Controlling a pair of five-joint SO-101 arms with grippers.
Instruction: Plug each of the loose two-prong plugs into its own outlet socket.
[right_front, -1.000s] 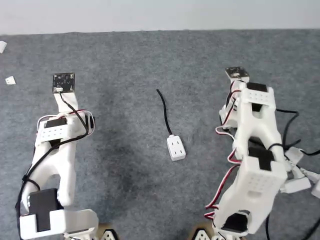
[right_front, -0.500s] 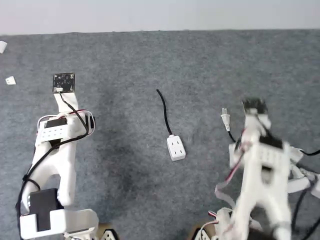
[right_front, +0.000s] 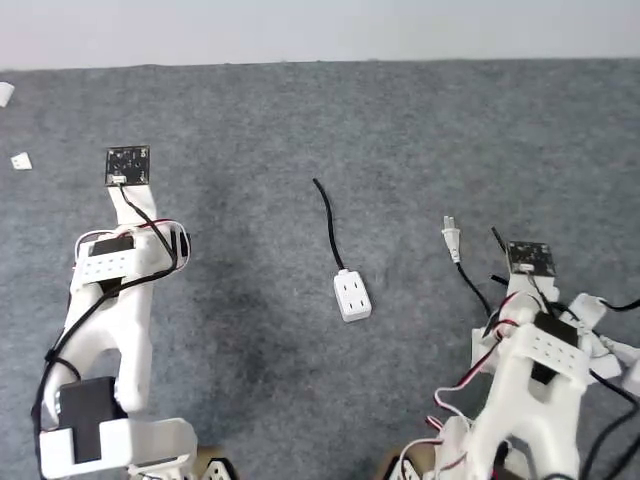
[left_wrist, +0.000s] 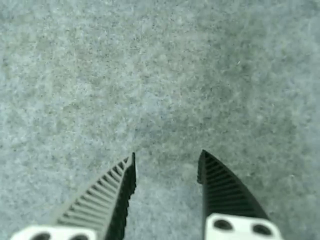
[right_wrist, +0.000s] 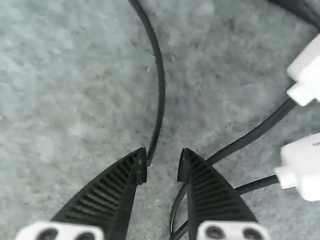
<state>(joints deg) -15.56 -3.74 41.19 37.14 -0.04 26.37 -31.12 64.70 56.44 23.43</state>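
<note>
A white outlet strip (right_front: 352, 296) lies mid-table on the grey carpet, its black cord (right_front: 328, 222) running away from the arms. To its right lies a white two-prong plug (right_front: 452, 238), with a black cord (right_front: 474, 285) trailing toward the right arm (right_front: 535, 370). My right gripper (right_wrist: 162, 155) hovers low over that plug's black cord (right_wrist: 160, 90), slightly open, with the cord passing under the gap. More white plugs (right_wrist: 306, 75) lie just beside it. My left gripper (left_wrist: 167, 157) stands open over bare carpet, holding nothing.
Several white plugs and black cords (right_front: 598, 345) are heaped at the right edge beside the right arm. The left arm (right_front: 110, 300) stands at the left side. Small white scraps (right_front: 20, 160) lie far left. Open carpet surrounds the outlet strip.
The right arm has drawn back from the far right toward the near edge, uncovering the two-prong plug. The left arm, outlet strip and plug have not moved.
</note>
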